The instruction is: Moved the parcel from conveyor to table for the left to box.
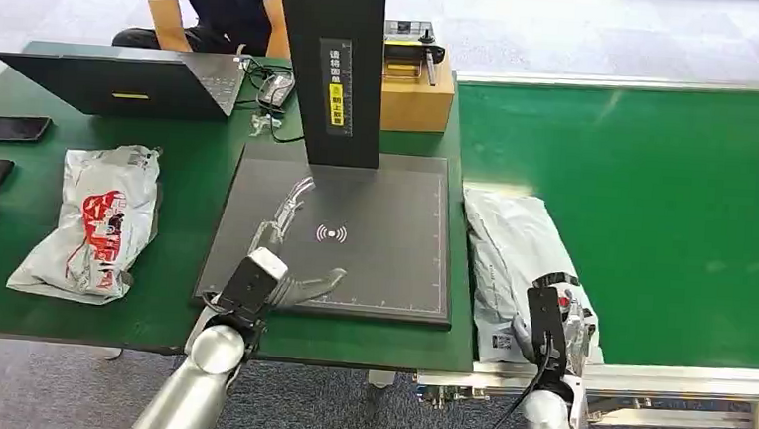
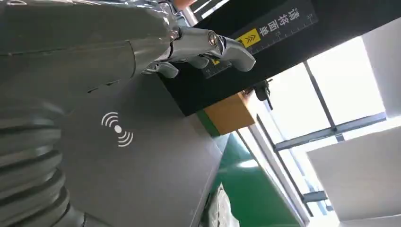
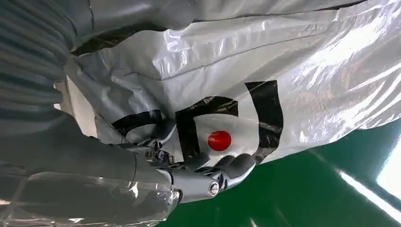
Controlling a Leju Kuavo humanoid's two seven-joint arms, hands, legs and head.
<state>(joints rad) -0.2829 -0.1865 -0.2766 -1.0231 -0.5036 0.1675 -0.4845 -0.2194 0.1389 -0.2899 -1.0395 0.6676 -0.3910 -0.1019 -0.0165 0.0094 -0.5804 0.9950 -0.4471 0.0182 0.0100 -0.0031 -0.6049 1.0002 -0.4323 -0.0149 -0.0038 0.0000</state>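
Note:
A white plastic parcel (image 1: 506,250) with black and red print lies at the left end of the green conveyor (image 1: 655,202), next to the table. My right hand (image 1: 555,323) is on its near end. In the right wrist view the thumb and fingers (image 3: 231,168) curl around the parcel's (image 3: 283,56) printed edge, gripping it above the belt (image 3: 307,189). My left hand (image 1: 286,286) hovers at the near edge of the dark scanner pad (image 1: 382,264) on the table. Its fingers (image 2: 227,45) are spread with nothing in them.
A second white parcel (image 1: 96,222) with red print lies on the green table's left side. A black post (image 1: 330,62) rises from the pad's far edge, with a cardboard box (image 1: 418,93) beside it. A laptop (image 1: 125,80), a phone (image 1: 8,128) and a seated person (image 1: 209,5) are at the back.

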